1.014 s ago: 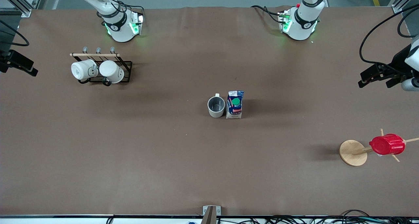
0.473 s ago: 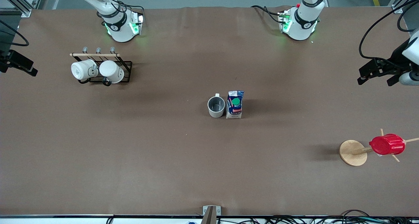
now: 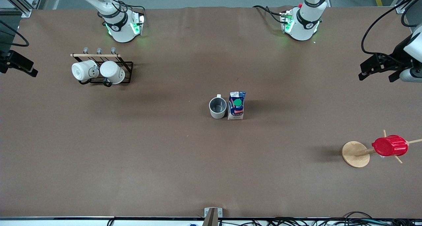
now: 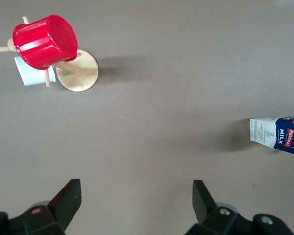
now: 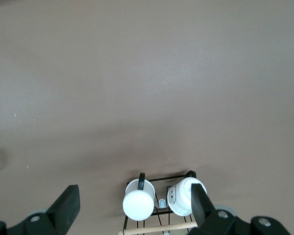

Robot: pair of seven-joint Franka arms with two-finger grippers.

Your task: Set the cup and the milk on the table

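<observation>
Cup [image 3: 218,108] and milk [image 3: 237,105] stand touching mid-desk [image 3: 165,153]; left gripper [image 3: 376,67] has backed off toward its end, right gripper [image 5: 132,208] waits, both jaws wide — looks done.

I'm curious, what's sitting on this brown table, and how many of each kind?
Cream cup: 1
White mugs: 2
Red ribbed cup: 1
Pale cup beside the red one: 1
Milk: 1
Black wire rack: 1
Wooden peg stand: 1
Total: 8
</observation>
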